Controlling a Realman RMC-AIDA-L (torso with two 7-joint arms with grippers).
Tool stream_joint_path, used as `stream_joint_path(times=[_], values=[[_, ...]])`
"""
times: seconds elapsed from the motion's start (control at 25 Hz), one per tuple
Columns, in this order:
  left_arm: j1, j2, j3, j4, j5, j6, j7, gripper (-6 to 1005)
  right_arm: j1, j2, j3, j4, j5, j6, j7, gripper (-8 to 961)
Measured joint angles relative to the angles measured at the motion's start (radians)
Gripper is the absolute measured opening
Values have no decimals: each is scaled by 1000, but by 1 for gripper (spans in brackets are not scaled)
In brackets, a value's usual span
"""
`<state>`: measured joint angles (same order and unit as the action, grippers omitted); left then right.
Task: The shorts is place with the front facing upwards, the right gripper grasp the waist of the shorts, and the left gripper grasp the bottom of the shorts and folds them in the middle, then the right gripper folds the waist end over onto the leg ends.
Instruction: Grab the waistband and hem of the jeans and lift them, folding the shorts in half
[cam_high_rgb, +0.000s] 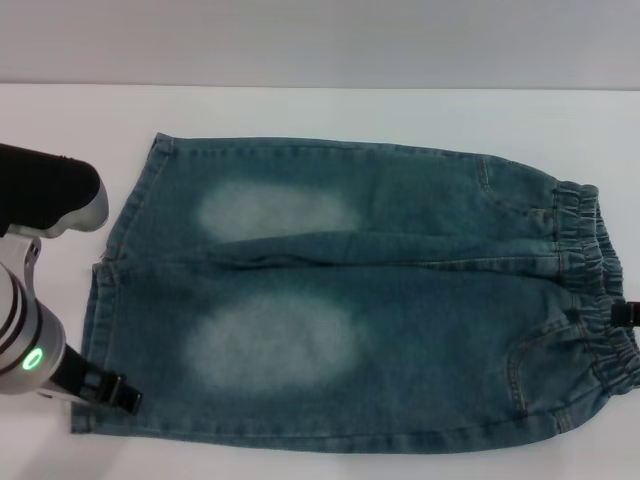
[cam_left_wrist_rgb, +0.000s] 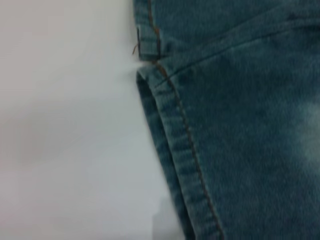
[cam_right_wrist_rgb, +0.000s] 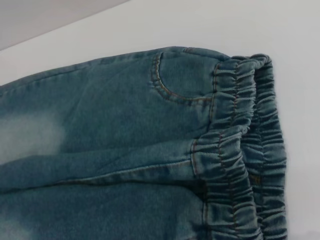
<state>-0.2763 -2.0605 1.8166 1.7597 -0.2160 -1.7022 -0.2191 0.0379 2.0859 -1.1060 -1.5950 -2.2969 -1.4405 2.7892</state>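
left arm: nearest the head camera, at 8 o'clock in its view; the silver-ringed arm with its green light runs down to the left pincer (cam_high_rgb: 112, 391), which sits just at the near corner of the hems.
left pincer state: cannot tell whether released or clenched; its black tip meets the denim edge, and no cloth looks lifted.
bottom of the shorts (cam_high_rgb: 112, 285): the 2 straight hems lie at 9 o'clock, flat on the tabletop (cam_high_rgb: 330, 110); the left wrist view shows the stitched hem edge (cam_left_wrist_rgb: 175, 150) and the notch between the 2 legs, so that camera hangs right over the grasp line.
shorts (cam_high_rgb: 400, 300): spread front up across the middle of the tabletop, legs to 9 o'clock, waist to 3 o'clock, 2 pale patches showing; laid lengthwise so each arm reaches 1 end.
waist end (cam_high_rgb: 590, 290): gathered elastic band at 3 o'clock, flat, with a pocket seam (cam_right_wrist_rgb: 172, 90) in the right wrist view.
right pincer (cam_high_rgb: 626, 313): only a black tip shows at the frame edge, touching the waistband; grip cannot be told.
step judged: both arms settling on opposite ends; the fold has not begun.
next need: probably firm holds on hem and waistband on the same long edge, so the denim lifts evenly.
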Motion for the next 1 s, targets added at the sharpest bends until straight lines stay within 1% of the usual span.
stream_joint_path(times=[0.32,0.44,0.6,1.0], values=[[6,-2,-5,-4,-13,-8,-2,795,5,-1,0,4,3,0,-8,785],[2,-1,-5,-17,-42,-2,0,794,5,-1,-1,5,4,0,-14,785],[0,-1,-5,-39,-42,1,0,794,6,-1,-7,7,7,-1,-15,785],[-4,-3,-3,-49,-36,11,-2,792,7,-1,-7,8,15,-12,-20,785]])
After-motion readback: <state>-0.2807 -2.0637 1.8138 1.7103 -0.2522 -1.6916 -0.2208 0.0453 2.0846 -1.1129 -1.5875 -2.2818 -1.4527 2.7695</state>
